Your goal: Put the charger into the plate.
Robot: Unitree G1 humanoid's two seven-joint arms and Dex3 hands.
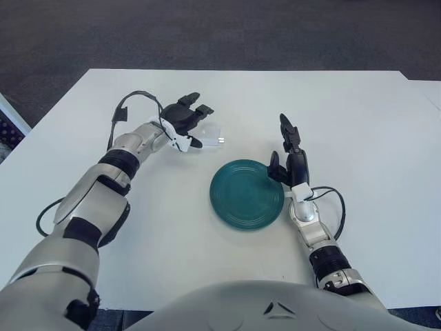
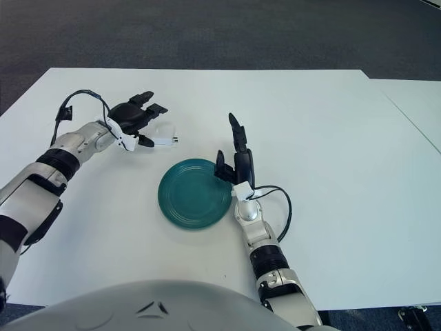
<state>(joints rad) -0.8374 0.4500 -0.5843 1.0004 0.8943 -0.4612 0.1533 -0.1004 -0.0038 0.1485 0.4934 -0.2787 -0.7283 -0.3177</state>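
a broad white rectangular table with a smooth matte top (image 1: pixel 207 269) filled most of the view. beyond its far edge lay a dark grey carpeted floor (image 1: pixel 220 31), evenly lit, with no hard shadows. at the right a second white tabletop (image 2: pixel 413 103) stood just beside the first, a thin seam between them. at the far left edge showed a dark blue patterned object (image 1: pixel 8 127), too cropped to identify.

Silver arms, black-banded joints, black hands, looping cables.
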